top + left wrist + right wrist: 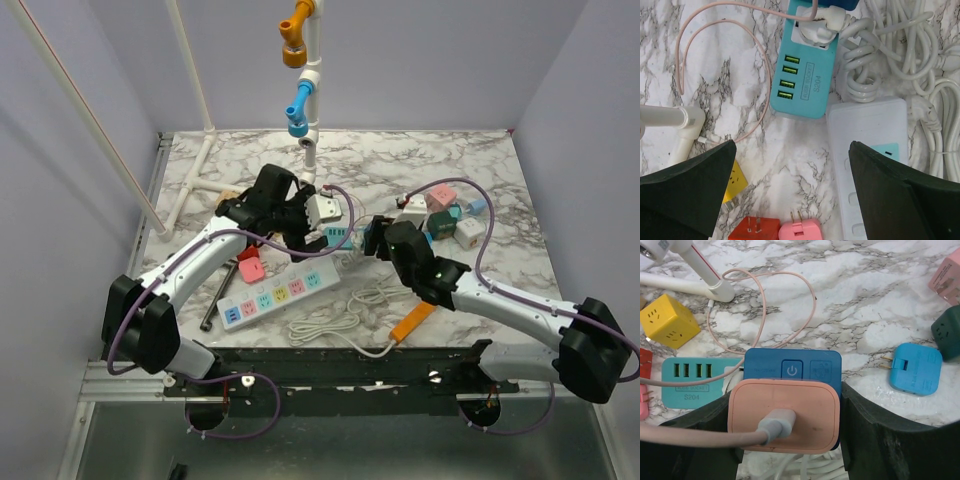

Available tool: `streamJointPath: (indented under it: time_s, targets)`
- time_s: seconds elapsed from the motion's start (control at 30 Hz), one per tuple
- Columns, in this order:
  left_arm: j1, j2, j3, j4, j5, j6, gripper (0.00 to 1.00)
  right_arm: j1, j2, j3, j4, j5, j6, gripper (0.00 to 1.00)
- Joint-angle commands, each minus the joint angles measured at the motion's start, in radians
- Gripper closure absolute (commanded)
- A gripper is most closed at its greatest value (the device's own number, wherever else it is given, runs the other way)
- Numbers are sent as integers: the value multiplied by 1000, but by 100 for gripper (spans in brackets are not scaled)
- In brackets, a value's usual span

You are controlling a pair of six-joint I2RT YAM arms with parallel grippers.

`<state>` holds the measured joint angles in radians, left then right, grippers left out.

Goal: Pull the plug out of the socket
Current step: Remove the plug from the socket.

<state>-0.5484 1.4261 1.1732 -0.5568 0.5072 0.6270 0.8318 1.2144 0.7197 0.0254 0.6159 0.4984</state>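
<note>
Your right gripper [787, 414] is clamped across the dark blue socket block [792, 365], with the pink rounded plug seated on it, above the marble table [865, 290]. I'd pull the plug straight back along the wrist. Your left gripper [792, 150] hangs wide open nearby.

I am looking into a robotics lab test cell: 3 plain walls [560, 70] are boxing in a marble-print table [420, 160], my left arm [195, 262] and right arm [505, 298] are sitting on a dark base plate [330, 362], and a white pipe frame [316, 48] is standing behind.
</note>
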Motion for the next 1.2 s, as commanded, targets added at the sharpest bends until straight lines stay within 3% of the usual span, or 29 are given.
streamJointPath:
  time_s: [0.0, 0.23, 0.37, 0.53, 0.93, 1.17]
  targets:
    - [24, 35, 29, 66, 119, 26, 2, 6, -52, 6, 152, -25, -24, 74]
    - [113, 176, 241, -85, 351, -277, 2, 6, -113, -25, 198, -37, -30, 76]
    - [119, 175, 203, -96, 456, -362, 2, 6, -156, -46, 233, -58, -48, 76]
    - [119, 151, 144, -92, 453, -404, 2, 6, -198, -74, 282, -97, -96, 77]
    - [125, 90, -14, 259, 486, -852, 2, 20, -175, -72, 392, -165, -138, 80]
    - [129, 80, -49, 342, 439, -938, 2, 42, -153, -65, 412, -166, -141, 81]
